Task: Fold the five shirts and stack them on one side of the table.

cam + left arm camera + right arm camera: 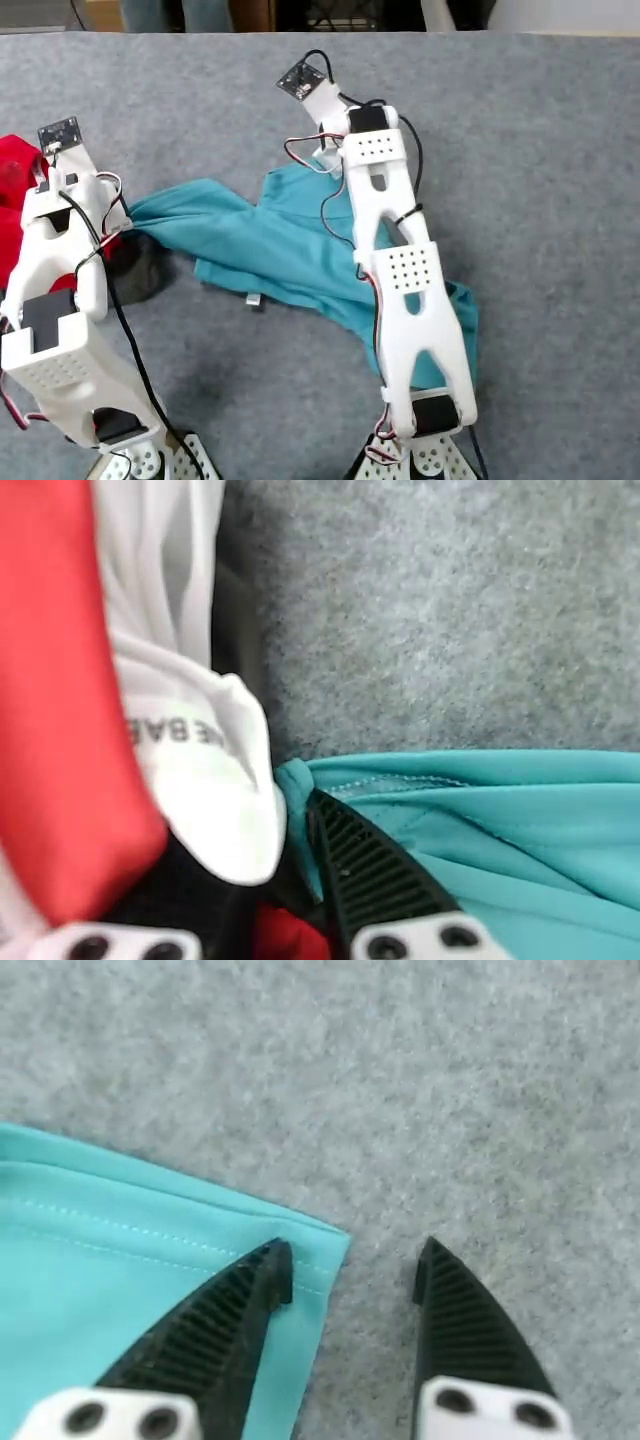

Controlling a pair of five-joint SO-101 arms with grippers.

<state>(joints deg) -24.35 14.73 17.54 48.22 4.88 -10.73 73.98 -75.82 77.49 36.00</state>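
A teal shirt (270,245) lies spread across the middle of the grey table (540,150). One corner is drawn out to a point toward my left gripper (122,222). In the left wrist view that gripper (295,800) looks shut on the teal shirt's (500,820) corner, with a white garment (200,770) draped over its other finger. My right gripper (328,158) is at the shirt's far edge. It (352,1265) stands open, one finger on the corner of the teal shirt (120,1260) and the other over bare table.
A red shirt (12,190) lies at the left edge beside the left arm, close against the gripper (50,680). A dark garment (140,270) lies by the teal shirt's left corner. The right arm's links stretch over the shirt.
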